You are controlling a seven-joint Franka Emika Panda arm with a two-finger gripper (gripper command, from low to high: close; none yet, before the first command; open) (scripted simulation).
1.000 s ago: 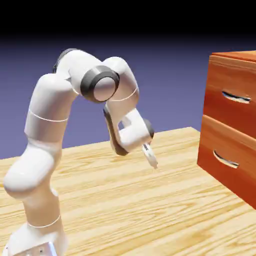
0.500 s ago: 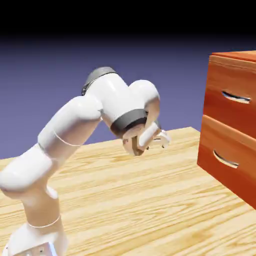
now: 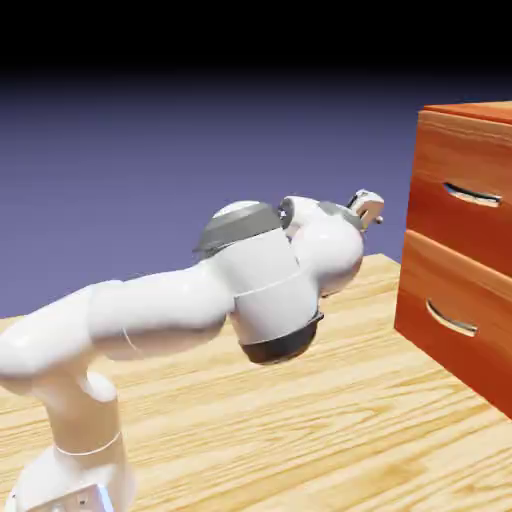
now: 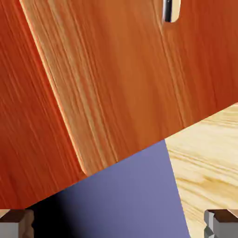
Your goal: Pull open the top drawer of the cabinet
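The cabinet (image 3: 440, 270) stands at the exterior view's right, reddish-brown wood with two stacked drawers. The top drawer (image 3: 462, 165) is shut flush, its curved silver handle (image 3: 472, 194) on the front. My gripper (image 3: 367, 207) hangs in the air a short way left of the cabinet, at about the top drawer's height, touching nothing. In the hand view, glossy cabinet wood (image 4: 116, 79) fills the upper part, rolled at a slant. One end of a silver handle (image 4: 169, 10) shows at the top edge; which drawer it belongs to is unclear. The fingertips (image 4: 16, 223) stand wide apart with nothing between; my gripper (image 4: 119, 225) is open.
The lower drawer (image 3: 450, 300) is also shut, with its own handle (image 3: 452, 320). The cabinet rests on a light wooden table (image 3: 300, 420). My arm's elbow (image 3: 265, 290) stretches low over the table between the base and the cabinet.
The arm has swung out and forward toward the cabinet. The hand rose from pointing down at the table to facing the cabinet at top-drawer height. The jaws stayed open.
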